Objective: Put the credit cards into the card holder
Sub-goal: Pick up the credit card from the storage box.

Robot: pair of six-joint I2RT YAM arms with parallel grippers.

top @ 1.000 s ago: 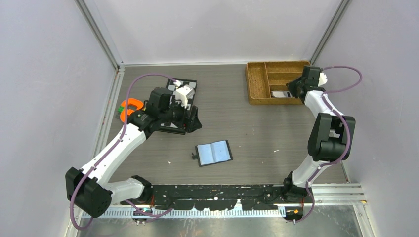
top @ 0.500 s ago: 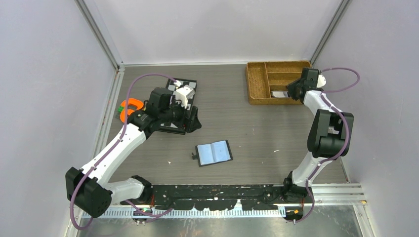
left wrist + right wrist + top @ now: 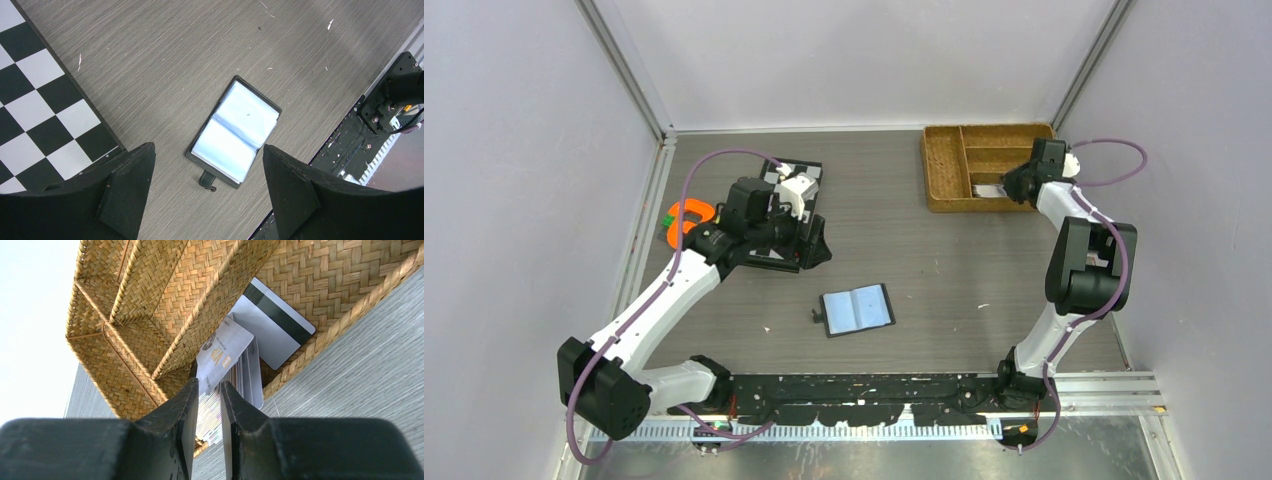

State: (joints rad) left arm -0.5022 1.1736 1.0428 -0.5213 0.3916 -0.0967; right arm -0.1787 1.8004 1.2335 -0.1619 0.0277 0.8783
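Grey wood-grain table (image 3: 924, 260), two arms at work on it. Over the left half, the left gripper (image 3: 205, 150) hovers above the edge of a chessboard (image 3: 45, 115), its jaws wide and holding nothing. Centre, toward the near edge, the holder (image 3: 857, 310) lies opened flat, pale pockets facing up, its strap pointing to the near left; no card can be seen in it. At the far right corner sits a woven tray (image 3: 944, 165), and the right gripper (image 3: 209, 390) reaches into its near compartment, where the cards (image 3: 272, 325) lie in a loose pile against the divider. Its jaws are drawn narrow on the edge of that pile, with more than one card seemingly in the gap.

The step in hand looks like the first pick-up. Next, the right arm would need to lift clear of the tray wall with one card only, carry it to the holder, and line its edge up with a pocket mouth; the left gripper may have to pin the holder down.
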